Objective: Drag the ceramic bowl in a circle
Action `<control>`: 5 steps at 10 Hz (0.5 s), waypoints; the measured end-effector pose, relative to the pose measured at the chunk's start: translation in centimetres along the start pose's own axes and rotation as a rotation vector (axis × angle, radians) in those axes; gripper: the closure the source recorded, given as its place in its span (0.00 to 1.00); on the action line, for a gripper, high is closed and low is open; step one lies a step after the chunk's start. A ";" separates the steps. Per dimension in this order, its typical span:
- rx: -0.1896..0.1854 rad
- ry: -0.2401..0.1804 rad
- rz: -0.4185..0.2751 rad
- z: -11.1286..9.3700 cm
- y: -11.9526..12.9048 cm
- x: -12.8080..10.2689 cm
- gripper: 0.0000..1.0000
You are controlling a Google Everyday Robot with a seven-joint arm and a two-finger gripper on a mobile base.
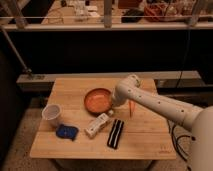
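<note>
The ceramic bowl (97, 100), round, shallow and orange-red with a darker rim, sits near the middle of the wooden table (75, 85). My white arm (160, 105) reaches in from the right. The gripper (114, 103) is at the bowl's right rim, mostly hidden behind the arm's wrist, so its contact with the bowl does not show.
A small white cup (51, 114) stands at the table's left. A blue object (66, 132), a white bottle lying on its side (98, 124) and a black-and-white striped bar (115, 133) lie in front of the bowl. A thin orange stick (131, 107) lies right of the bowl. A railing runs behind the table.
</note>
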 end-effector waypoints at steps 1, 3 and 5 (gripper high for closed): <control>-0.016 -0.017 -0.013 -0.3 0.7 -1.6 0.93; -0.043 -0.049 -0.044 -0.9 1.7 -4.6 0.93; -0.058 -0.069 -0.093 -1.2 1.3 -7.1 0.93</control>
